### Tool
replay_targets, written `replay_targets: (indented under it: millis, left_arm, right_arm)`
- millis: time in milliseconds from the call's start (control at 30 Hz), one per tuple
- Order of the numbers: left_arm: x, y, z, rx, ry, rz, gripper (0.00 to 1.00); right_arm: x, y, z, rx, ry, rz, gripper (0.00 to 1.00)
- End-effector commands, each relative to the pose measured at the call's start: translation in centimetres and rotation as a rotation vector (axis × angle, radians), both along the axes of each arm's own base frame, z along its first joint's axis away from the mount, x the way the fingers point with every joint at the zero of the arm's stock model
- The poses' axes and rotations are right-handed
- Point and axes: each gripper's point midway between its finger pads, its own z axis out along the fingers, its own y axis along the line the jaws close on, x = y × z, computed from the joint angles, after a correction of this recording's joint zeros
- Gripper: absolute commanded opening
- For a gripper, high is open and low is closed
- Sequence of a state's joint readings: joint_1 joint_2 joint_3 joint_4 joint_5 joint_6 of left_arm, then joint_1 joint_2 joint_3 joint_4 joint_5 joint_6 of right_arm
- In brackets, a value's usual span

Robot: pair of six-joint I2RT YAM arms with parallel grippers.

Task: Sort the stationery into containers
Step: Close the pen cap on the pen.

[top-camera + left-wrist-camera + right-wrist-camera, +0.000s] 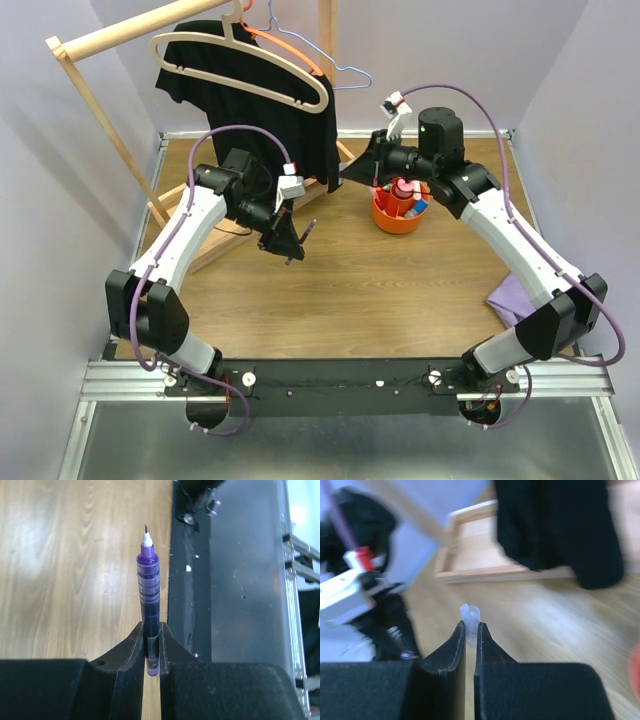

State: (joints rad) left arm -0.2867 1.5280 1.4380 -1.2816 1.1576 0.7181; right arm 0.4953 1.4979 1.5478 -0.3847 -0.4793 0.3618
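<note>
I have the left gripper point(152, 632) pinched narrow on a slim purple pen point(148, 580). It is clamped near its back end, so most of the barrel juts past the fingertips. The barrel is smooth, round, translucent violet plastic, with dark ink inside and faint rings along it. A white cone at the front ends in a fine dark tip with no cap on it. In the top view the pen is held over the pale, grained wooden tabletop point(350, 290), well apart from the orange organiser point(384, 222) on its right. That organiser is round glossy plastic, with a stubby pink tube point(402, 190) standing in it. My right gripper point(470, 630) is nipped onto a small clear plastic piece point(469, 613), tubular in shape. The wrist view is too blurred to say more.
</note>
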Motion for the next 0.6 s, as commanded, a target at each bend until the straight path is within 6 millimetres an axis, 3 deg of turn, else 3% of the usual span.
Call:
replay_targets:
  millis: [0,267,400,567]
  left_arm:
    - [-5.0,-0.3,2.1,-0.005,0.146,-0.086,0.0]
    - [-4.8,-0.8,3.2,-0.047,0.169,-0.08,0.0]
    - [-4.4,-1.2,4.2,-0.109,0.165,-0.075,0.0]
    - [-3.4,-1.7,4.9,-0.175,0.172,-0.073,0.0]
  right_arm:
    - [-4.9,3.0,4.4,0.193,-0.109,0.338,0.01]
    - [-6.9,2.3,4.8,0.192,-0.198,0.402,0.01]
    - [-7.4,2.1,4.3,0.234,-0.132,0.371,0.01]
    - [-6.0,2.4,4.0,0.293,-0.102,0.275,0.01]
